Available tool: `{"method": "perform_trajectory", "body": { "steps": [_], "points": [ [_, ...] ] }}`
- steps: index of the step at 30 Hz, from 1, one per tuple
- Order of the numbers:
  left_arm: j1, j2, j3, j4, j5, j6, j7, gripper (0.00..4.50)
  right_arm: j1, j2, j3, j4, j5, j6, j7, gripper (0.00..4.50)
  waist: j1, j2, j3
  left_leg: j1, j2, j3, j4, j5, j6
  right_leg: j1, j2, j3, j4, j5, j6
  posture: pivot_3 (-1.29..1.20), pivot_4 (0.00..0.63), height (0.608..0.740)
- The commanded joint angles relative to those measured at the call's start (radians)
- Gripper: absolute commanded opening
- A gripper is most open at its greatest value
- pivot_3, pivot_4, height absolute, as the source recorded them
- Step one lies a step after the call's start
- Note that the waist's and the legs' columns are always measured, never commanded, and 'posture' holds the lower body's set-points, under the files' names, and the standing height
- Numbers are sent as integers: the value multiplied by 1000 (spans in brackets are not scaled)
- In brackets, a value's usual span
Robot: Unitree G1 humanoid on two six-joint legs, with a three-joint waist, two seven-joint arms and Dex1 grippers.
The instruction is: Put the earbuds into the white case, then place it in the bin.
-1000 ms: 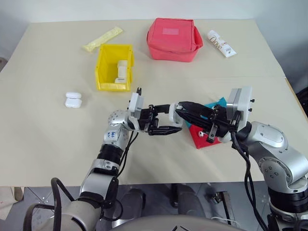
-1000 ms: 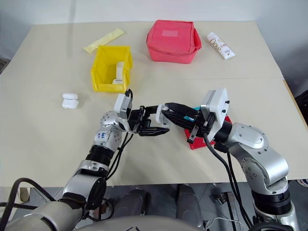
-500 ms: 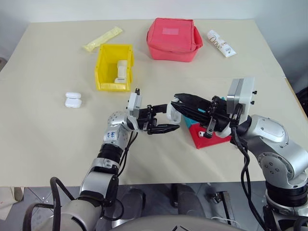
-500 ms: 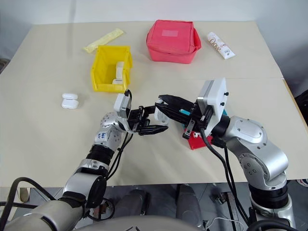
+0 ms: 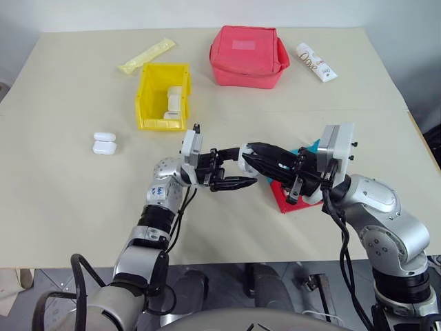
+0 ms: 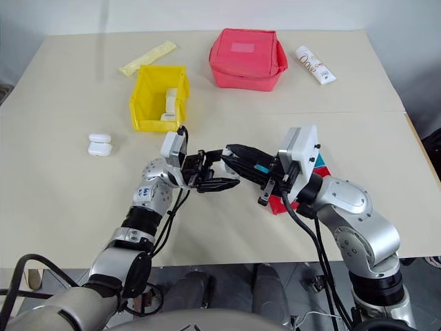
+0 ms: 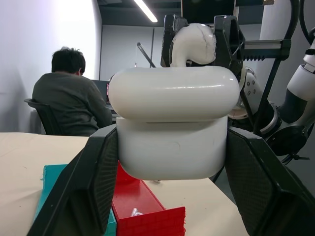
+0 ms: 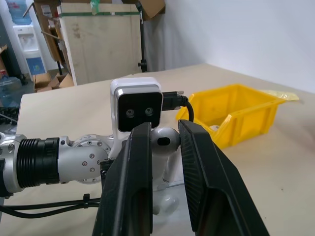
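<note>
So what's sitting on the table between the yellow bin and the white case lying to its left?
Nothing: the table is bare between the yellow bin and the white case, seen in the left eye view.

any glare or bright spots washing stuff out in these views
Left wrist view: bright wash on the wall beside the seated person, ceiling strip light glowing, soft sheen on the white case; head views: evenly lit, the bin and table clear.
</note>
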State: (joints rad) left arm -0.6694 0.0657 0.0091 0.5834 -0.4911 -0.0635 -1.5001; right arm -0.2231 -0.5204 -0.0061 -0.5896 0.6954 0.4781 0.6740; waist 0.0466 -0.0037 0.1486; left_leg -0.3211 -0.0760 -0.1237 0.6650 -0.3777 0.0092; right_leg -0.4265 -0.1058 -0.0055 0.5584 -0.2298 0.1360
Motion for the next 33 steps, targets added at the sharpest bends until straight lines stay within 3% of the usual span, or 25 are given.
{"method": "perform_trajectory", "body": {
  "steps": [1, 23, 33],
  "points": [
    [0, 2, -3, -73, -37, 11, -37, 2789, 8, 10, 7, 1, -12, -19, 8, 437, -1, 0, 0, 0, 0, 0, 0, 0, 0, 0, 0, 0, 0, 0, 0, 0, 150, 740],
    [18, 8, -16, -191, -71, 81, -18, 2789, 46, 61, 54, 61, -46, -74, 32, 437, -5, 0, 0, 0, 0, 0, 0, 0, 0, 0, 0, 0, 0, 0, 0, 0, 150, 740],
    [-16, 12, 9, -131, -57, 23, -6, 2789, 87, -21, 66, 23, -53, -28, 56, 437, -5, 0, 0, 0, 0, 0, 0, 0, 0, 0, 0, 0, 0, 0, 0, 0, 150, 740]
  ]
}}
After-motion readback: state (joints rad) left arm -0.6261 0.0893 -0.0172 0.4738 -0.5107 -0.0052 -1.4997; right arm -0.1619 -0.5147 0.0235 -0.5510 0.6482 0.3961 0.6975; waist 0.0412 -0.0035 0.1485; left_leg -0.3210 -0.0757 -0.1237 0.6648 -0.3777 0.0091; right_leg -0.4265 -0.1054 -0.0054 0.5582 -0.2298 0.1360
